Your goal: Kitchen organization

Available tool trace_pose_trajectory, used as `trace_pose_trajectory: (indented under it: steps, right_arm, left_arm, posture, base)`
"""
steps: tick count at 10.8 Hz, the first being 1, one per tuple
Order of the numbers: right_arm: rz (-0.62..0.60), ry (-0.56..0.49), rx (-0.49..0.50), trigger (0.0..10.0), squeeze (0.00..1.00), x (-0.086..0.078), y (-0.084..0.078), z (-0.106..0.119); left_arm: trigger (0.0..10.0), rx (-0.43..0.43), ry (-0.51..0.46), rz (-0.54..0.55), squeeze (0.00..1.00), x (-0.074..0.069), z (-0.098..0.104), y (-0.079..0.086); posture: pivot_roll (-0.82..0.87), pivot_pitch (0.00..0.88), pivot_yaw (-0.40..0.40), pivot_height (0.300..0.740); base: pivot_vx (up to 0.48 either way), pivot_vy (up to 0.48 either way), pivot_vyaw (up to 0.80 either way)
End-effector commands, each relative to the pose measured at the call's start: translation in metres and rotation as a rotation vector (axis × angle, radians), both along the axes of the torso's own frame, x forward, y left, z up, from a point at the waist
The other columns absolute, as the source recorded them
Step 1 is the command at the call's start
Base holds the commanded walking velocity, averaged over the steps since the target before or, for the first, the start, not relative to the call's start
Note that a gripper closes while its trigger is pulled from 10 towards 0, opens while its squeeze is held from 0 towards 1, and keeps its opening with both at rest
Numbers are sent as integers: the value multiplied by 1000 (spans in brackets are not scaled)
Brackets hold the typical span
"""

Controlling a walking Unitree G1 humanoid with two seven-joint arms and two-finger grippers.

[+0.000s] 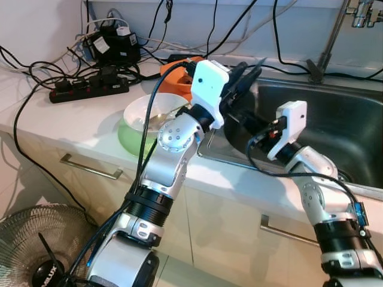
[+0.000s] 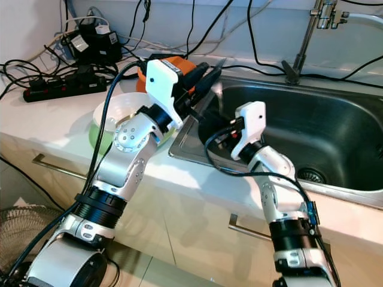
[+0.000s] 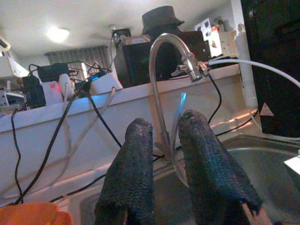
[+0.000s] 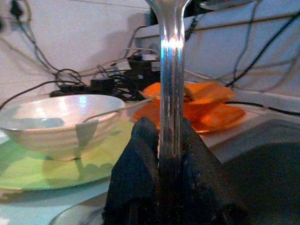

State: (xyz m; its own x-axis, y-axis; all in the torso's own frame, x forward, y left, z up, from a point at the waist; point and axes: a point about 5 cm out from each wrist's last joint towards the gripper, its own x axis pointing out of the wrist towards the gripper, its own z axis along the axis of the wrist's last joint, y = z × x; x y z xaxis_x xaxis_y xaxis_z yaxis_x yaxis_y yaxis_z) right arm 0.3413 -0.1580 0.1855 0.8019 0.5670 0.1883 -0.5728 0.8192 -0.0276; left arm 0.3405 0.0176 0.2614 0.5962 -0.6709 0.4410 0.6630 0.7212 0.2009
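The metal utensil handle (image 4: 171, 70) stands upright between the right gripper's (image 4: 171, 140) two black fingers, which are closed tight on it; its working end is out of sight, so whether it is a spoon or a fork cannot be told; the gripper itself hangs over the near left corner of the steel sink (image 2: 335, 128), just inside the rim. The left gripper (image 3: 161, 136) points across the sink toward the tap (image 3: 164, 51), its fingers a little apart with a thin shiny utensil between them.

Just beside the sink on the tabletop (image 1: 66, 119) sits a white bowl (image 1: 146, 113) on a green plate (image 1: 128, 140), with another thin utensil leaning out of the bowl in the right wrist view; behind them lies an orange dish (image 4: 206, 105).

The step in hand looks like carrying the utensil to its place, most likely into the bowl or down into the sink; to do it well the right gripper should keep its firm hold low on the handle, keep the handle upright so it does not swing, clear the left arm, which crosses close in front, and let go only once the tip rests on something.

As for writing: the fan (image 1: 45, 251) on the floor has letters on its hub, too blurred to read surely; a black box in the left wrist view bears a small warning triangle (image 3: 266, 110); no brand is legible elsewhere.
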Motion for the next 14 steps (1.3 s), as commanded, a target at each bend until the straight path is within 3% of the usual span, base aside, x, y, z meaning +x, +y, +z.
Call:
trace_pose_trajectory:
  steps: [1,2,3,4,5,8,10,11,14]
  right_arm:
    - [-42,-40,-1,0,0,7,-3,12]
    - [-87,-37,-2,0,0,11,-6,14]
    - [-156,-24,-6,0,0,18,-12,15]
    - [-214,-3,-5,0,0,24,-18,14]
    - [-294,41,-9,10000,0,33,-26,12]
    - [-504,202,-101,10000,0,50,-54,-6]
    - [-520,255,-151,10000,0,52,-55,-14]
    - [-534,295,-177,10000,0,53,-53,-22]
    - [-532,335,-208,10000,0,52,-50,-31]
  left_arm:
    - [10000,-14,-5,3,890,1,4,2]
    - [10000,-17,3,-7,86,0,4,2]
    - [10000,-5,17,-24,0,-1,-1,1]
    - [10000,8,35,-40,0,-3,-6,1]
    - [10000,44,76,-60,0,-5,-19,0]
    - [10000,200,217,-84,0,-13,-64,4]
    - [10000,240,285,-80,0,-15,-81,10]
    - [10000,300,336,-50,0,-14,-94,15]
    - [10000,333,366,-84,0,-18,-101,14]
  posture:
    - [55,7,95,740]
    - [55,7,95,740]
    - [52,0,95,740]
    - [52,0,95,740]
    - [52,0,94,740]
    - [57,0,86,740]
    - [59,0,82,740]
    - [60,0,80,740]
    - [60,0,79,740]
  base:
    - [0,0,0]
    - [0,0,0]
    - [0,0,0]
    - [0,0,0]
    - [0,0,0]
    - [0,0,0]
    - [0,0,0]
    - [0,0,0]
    - [0,0,0]
